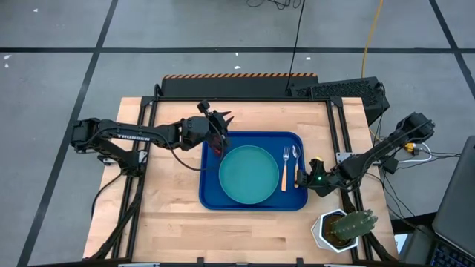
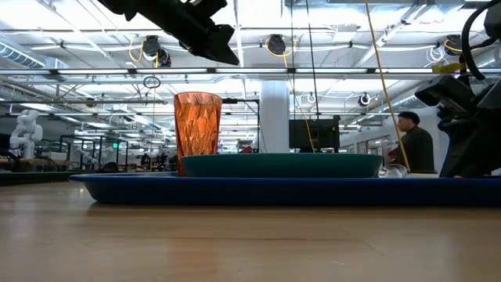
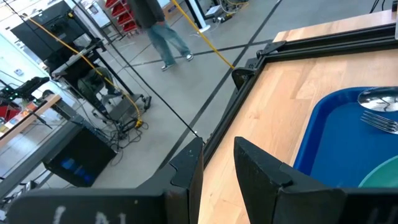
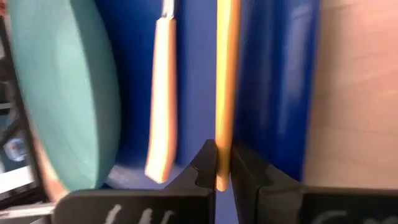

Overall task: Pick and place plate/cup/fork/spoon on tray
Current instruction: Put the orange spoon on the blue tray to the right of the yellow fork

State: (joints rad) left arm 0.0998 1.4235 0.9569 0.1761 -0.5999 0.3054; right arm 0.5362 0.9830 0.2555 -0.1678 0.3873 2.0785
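The blue tray point(image 1: 211, 196) lies mid-table with the teal plate point(image 1: 249, 174) flat on it. The amber cup point(image 2: 197, 133) stands upright in the tray's far left corner point(image 1: 216, 142). The fork point(image 1: 284, 169) and the spoon point(image 1: 295, 153) lie side by side to the right of the plate, heads toward the far edge. My left gripper point(image 1: 221, 119) hovers open and empty just above the cup. My right gripper point(image 1: 301, 176) is at the tray's near right part, shut on the spoon's handle. My right gripper pinches the free end of the spoon's orange handle point(image 4: 224, 124) between its two fingers. The fingers come low from the table's near right side and lie along the handle. The spoon stretches away over the tray beside its right rim; whether it is lifted, I cannot tell.
A white pot with a cactus point(image 1: 343, 228) stands at the table's near right corner, close to my right arm. A dark box point(image 1: 341, 90) sits at the far right edge. A person point(image 2: 411, 141) stands in the room beyond the table.
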